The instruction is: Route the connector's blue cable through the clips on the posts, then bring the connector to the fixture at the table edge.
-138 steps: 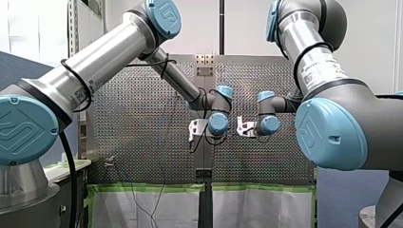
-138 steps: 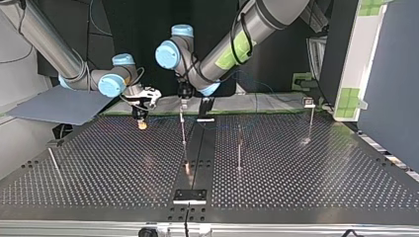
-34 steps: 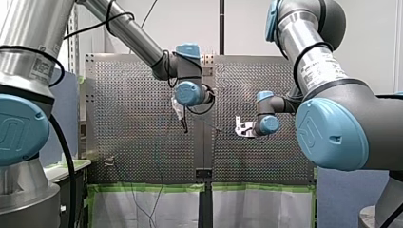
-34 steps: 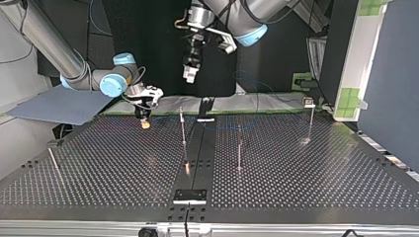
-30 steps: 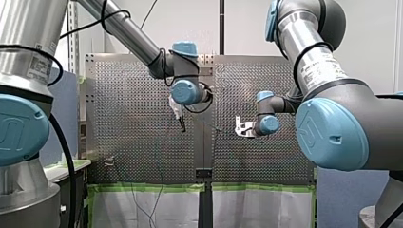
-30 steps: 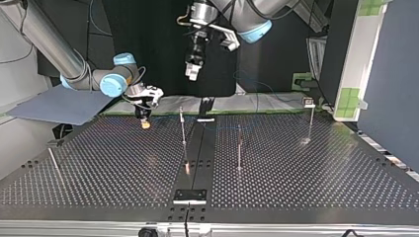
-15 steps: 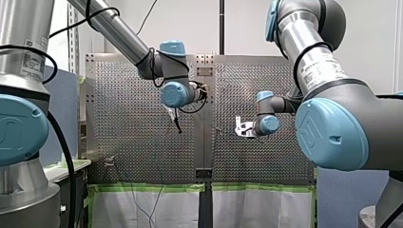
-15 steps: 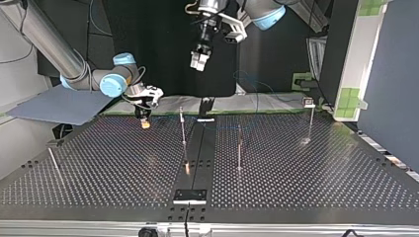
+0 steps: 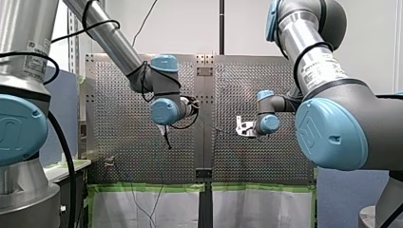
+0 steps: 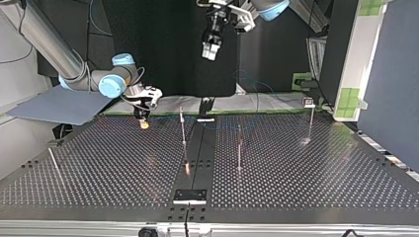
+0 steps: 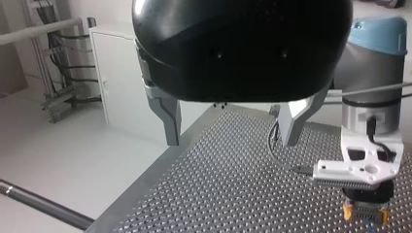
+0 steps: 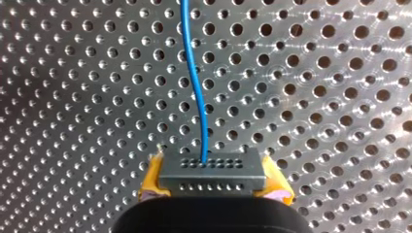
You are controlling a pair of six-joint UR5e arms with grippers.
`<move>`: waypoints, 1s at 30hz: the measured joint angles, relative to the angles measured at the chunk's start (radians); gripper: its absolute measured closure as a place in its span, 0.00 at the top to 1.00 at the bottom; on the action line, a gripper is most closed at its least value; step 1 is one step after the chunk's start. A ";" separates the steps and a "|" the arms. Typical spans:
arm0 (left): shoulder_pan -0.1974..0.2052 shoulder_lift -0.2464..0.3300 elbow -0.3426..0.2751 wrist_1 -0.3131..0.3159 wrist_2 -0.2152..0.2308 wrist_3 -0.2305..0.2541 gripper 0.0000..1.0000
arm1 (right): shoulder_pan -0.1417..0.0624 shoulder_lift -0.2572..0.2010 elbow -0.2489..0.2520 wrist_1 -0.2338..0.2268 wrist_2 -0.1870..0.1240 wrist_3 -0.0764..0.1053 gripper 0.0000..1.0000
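My left gripper (image 11: 231, 141) hangs wide open over the perforated table (image 11: 228, 194); nearby, my right gripper (image 11: 365, 217) pinches the connector (image 11: 365, 208).
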 joint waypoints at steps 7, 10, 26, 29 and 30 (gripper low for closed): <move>0.000 0.048 -0.055 -0.034 -0.030 0.026 1.00 | 0.001 0.000 -0.004 0.005 0.000 0.000 0.00; -0.005 0.041 -0.083 -0.021 -0.055 0.052 1.00 | 0.001 -0.001 -0.005 0.005 0.000 0.000 0.00; 0.005 0.094 -0.231 0.005 0.006 0.065 1.00 | 0.000 -0.002 -0.008 0.014 0.001 -0.002 0.00; 0.006 0.114 -0.254 0.002 0.007 0.069 1.00 | -0.005 -0.006 -0.013 0.022 0.008 -0.002 0.00; 0.006 0.116 -0.257 0.001 0.007 0.069 1.00 | -0.007 -0.009 -0.015 0.026 0.013 -0.002 0.00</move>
